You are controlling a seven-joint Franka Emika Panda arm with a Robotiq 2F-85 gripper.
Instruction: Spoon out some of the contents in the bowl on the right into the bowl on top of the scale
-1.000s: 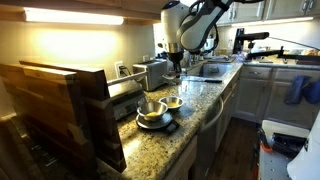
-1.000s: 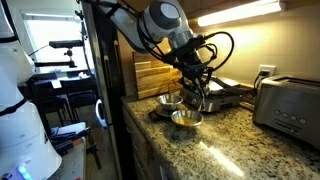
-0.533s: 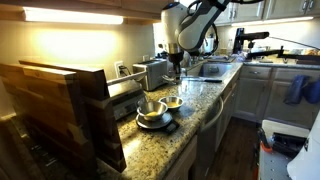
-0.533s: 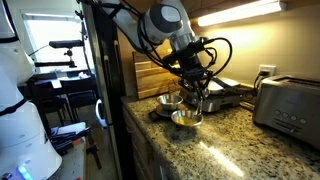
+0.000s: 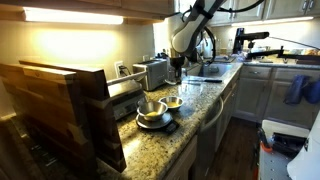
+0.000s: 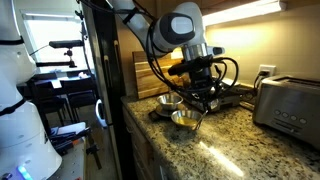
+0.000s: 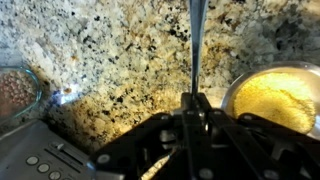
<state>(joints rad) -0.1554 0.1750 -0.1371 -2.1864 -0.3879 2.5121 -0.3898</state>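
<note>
"Two bowls logged. Spoon's position?"
"Spoon [image 7: 196,40]: I held it pinched in fingers [image 7: 204,108], pointing down, over bare table [image 7: 120,60]. Wrist view: yellow-filled bowl [image 7: 232,92] rightward, glass bowl [image 7: 38,90] leftward."

Wrist view: items cut off by the frame

The spoon [image 7: 196,45] runs out at the top edge, its far end unseen. The bowl at frame left [image 7: 14,95] and the bowl at frame right [image 7: 272,100] are cut by the side edges, and the toaster [image 7: 45,160] by the lower left corner.
</note>
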